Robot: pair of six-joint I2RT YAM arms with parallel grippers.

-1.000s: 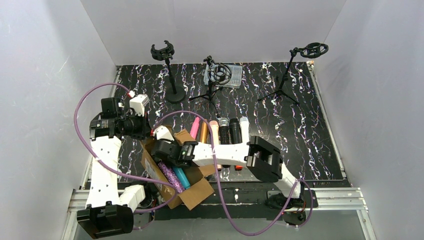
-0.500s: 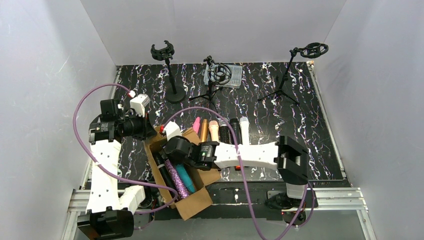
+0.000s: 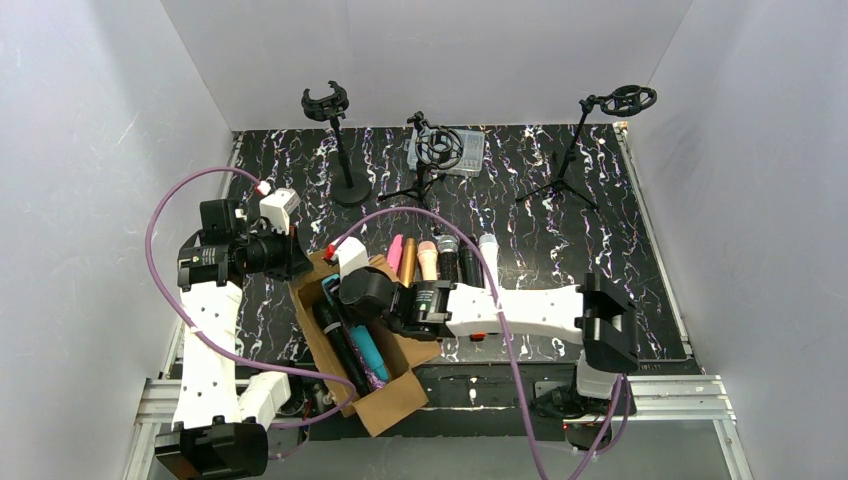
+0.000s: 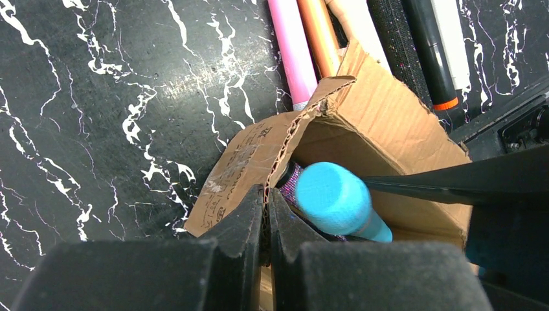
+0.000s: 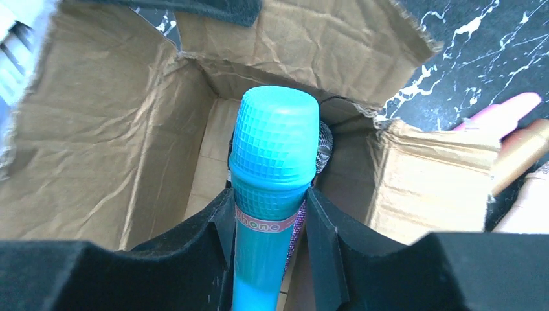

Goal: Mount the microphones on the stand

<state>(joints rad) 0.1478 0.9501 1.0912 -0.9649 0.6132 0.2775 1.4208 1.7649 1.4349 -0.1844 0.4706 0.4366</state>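
Top view: nothing's mounted yet. All three stands (image 3: 343, 160) at the back show empty clips, so the whole job is ahead of me. A row of mics (image 3: 447, 262) lies on the worktop (image 3: 600, 230), and more sit in the box (image 3: 395, 398) at the near edge. My right arm (image 3: 520, 308) stretches low across to the left, wrist dipped into the box. The left arm (image 3: 212, 310) is folded up, its wrist at the box's far corner.

Left wrist: the left fingers (image 4: 256, 217) are fully closed, pinching the cardboard wall, steadying the box, I'd say. The teal mic (image 4: 333, 197) pokes its head up just inside.

Right wrist: the right fingers (image 5: 322, 233) stand about half open, clamped either side of the teal mic just below its head, with the mic down in the box. I judge this is step one, lifting it out. After that it goes to a stand.
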